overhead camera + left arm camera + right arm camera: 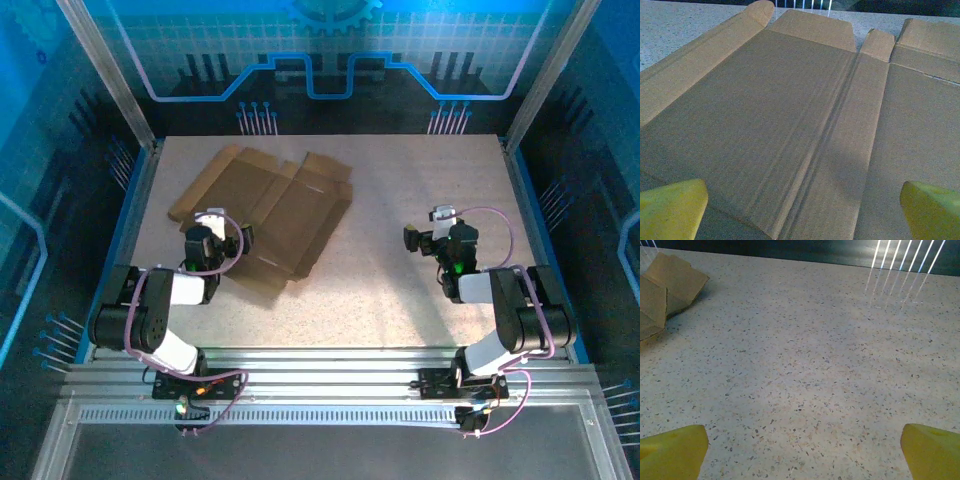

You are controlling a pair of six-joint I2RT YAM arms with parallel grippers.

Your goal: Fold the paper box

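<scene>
Paper box [268, 205]: flat die-cut blank, unfolded, on the far-left part of the counter [400, 290].
Top view: the sheet lies flat; the left arm [165, 300] reaches over its near edge, and the right arm [505, 300] sits well apart over bare surface. Left wrist view: left fingers [672, 207] spread wide, holding nothing, low above creased panels and flaps. The sheet is judged light, stiff across panels, bending at the scores and prone to sliding; best taken by a free edge flap. Right wrist view: right fingers [675, 450] spread wide, empty; a corner of the box lies far left, with nothing standing between.
</scene>
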